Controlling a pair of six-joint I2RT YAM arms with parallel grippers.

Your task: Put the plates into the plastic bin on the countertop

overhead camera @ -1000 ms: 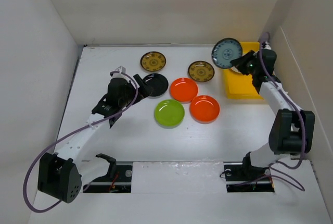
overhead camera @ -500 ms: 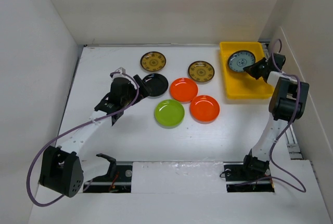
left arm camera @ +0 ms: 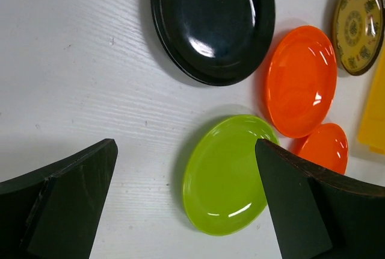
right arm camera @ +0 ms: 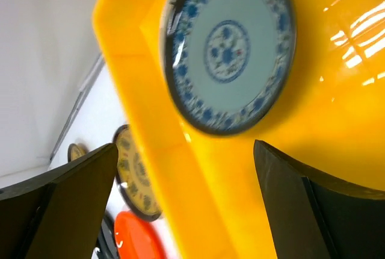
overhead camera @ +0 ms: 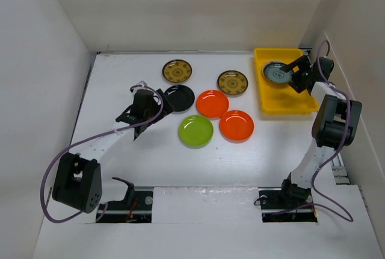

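We log right gripper (right arm camera: 185,146), spread wide, blue-grey plate (right arm camera: 227,51) just ahead in plastic bin (right arm camera: 123,36); left gripper (left arm camera: 185,144), spread wide, green plate (left arm camera: 225,174) just ahead.

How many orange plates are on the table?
2. The far orange plate lies mid-table, right of the black plate. The near orange plate lies just in front of it, right of the lime green plate. I see no others.
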